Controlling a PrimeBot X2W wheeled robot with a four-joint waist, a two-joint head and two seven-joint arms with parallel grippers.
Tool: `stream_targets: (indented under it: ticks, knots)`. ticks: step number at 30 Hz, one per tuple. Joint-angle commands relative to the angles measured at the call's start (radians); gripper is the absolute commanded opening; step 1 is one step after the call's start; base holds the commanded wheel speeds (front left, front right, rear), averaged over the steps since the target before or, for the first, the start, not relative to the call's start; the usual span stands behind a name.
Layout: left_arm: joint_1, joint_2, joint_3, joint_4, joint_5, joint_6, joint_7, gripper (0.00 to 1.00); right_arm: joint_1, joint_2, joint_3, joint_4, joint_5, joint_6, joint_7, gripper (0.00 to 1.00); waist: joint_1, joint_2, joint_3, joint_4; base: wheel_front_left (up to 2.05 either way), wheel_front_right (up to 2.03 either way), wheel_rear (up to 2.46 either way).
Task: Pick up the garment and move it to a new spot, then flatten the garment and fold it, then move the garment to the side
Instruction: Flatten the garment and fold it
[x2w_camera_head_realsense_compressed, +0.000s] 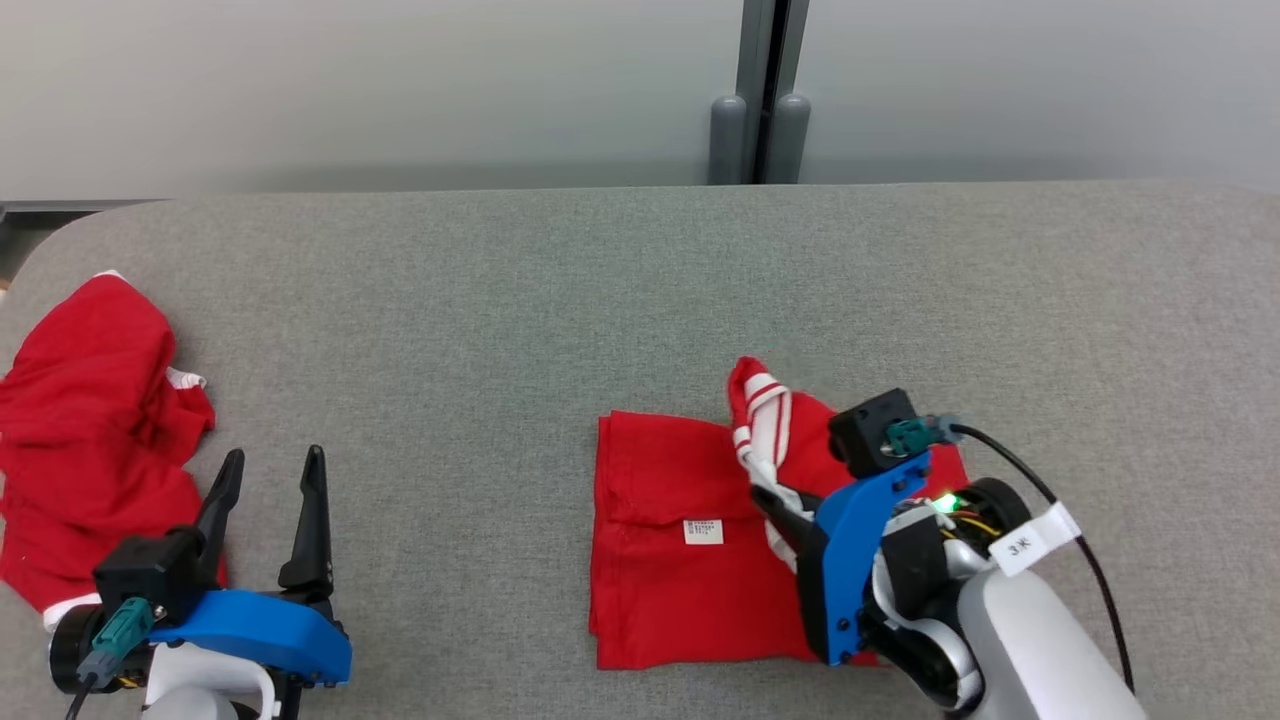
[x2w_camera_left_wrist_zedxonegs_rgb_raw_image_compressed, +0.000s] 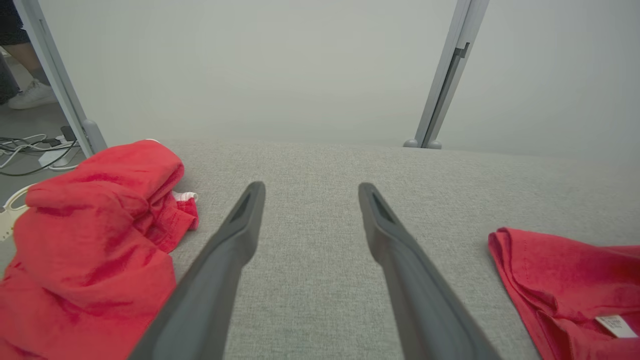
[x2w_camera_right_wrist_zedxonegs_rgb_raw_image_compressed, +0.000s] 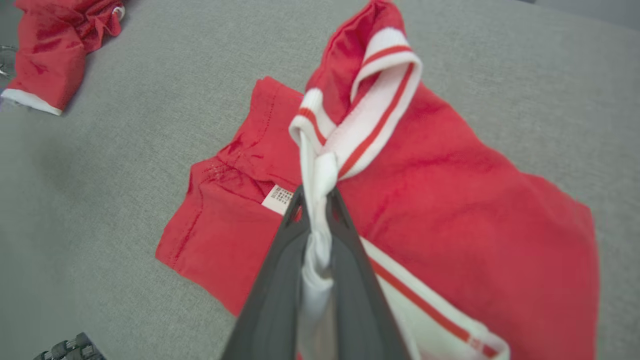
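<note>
Nearest, at 7 o'clock in the head view, the left fingers stand spread and empty well above the counter. At 5 o'clock the right fingers are clenched on the white ribbed band of the garment, lifting that strip off the cloth.

The garment lies at the counter's 5 o'clock as a soft red knit squared into a rough rectangle, with stitched hems, a small white label and red-striped white trim. It looks already placed and flattened, with the folding under way. Laying the raised band down and shifting the bundle aside appear to remain.

Further off at 9 o'clock, well apart, a second red garment sits crumpled. The counter itself is grey woven fabric, matte and slightly nubbly.
</note>
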Motion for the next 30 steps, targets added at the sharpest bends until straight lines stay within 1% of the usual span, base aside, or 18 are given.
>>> stream_targets:
  ticks: [1,6,12,17,21,22,23,24,28,30]
  knots:
    - [-0.014,-0.001,-0.001,0.001,0.004,-0.004,0.001,1.00,-0.018,0.002,0.014,0.012,0.013,0.001,-0.009,0.00,0.0000,0.0000,0.002,0.006,0.00,0.00,0.00]
    - [-0.028,-0.002,-0.009,0.010,0.006,-0.009,-0.001,1.00,-0.106,0.002,0.109,0.144,0.099,0.001,-0.082,0.00,0.0000,0.0000,0.010,0.023,0.00,0.00,0.00]
    - [-0.041,-0.003,-0.016,0.023,0.003,-0.015,-0.003,1.00,-0.201,0.002,0.203,0.302,0.163,0.001,-0.143,0.00,0.0000,0.0000,0.018,0.037,0.00,0.00,0.00]
    - [-0.047,-0.009,-0.024,0.037,0.000,-0.022,-0.008,1.00,-0.252,0.002,0.269,0.398,0.218,0.001,-0.189,0.00,0.0000,0.0000,0.021,0.046,0.00,0.00,0.00]
    - [-0.049,-0.013,-0.029,0.048,-0.001,-0.026,-0.012,1.00,-0.282,0.002,0.316,0.448,0.271,0.001,-0.226,0.00,0.0000,0.0000,0.021,0.052,0.00,0.00,0.00]
    - [-0.051,-0.014,-0.031,0.050,-0.002,-0.026,-0.012,1.00,-0.287,0.002,0.326,0.458,0.288,0.001,-0.237,0.30,0.0000,0.0000,0.021,0.053,0.00,0.00,0.00]
    - [-0.052,-0.015,-0.032,0.053,-0.001,-0.027,-0.013,1.00,-0.290,0.002,0.334,0.465,0.304,0.001,-0.249,0.82,0.0000,0.0000,0.021,0.054,0.00,0.00,0.00]
    - [-0.054,-0.017,-0.032,0.055,-0.002,-0.027,-0.015,1.00,-0.293,0.002,0.341,0.470,0.325,0.001,-0.263,1.00,0.0000,0.0000,0.020,0.056,0.00,0.00,0.00]
    - [-0.056,-0.016,-0.031,0.061,-0.005,-0.027,-0.020,1.00,-0.309,0.002,0.361,0.458,0.430,0.001,-0.318,1.00,0.0000,0.0000,0.013,0.058,0.00,0.00,0.00]
    - [-0.051,-0.013,-0.029,0.062,-0.007,-0.026,-0.022,1.00,-0.313,0.002,0.362,0.431,0.493,0.001,-0.357,1.00,0.0000,0.0000,0.008,0.055,0.00,0.00,0.00]
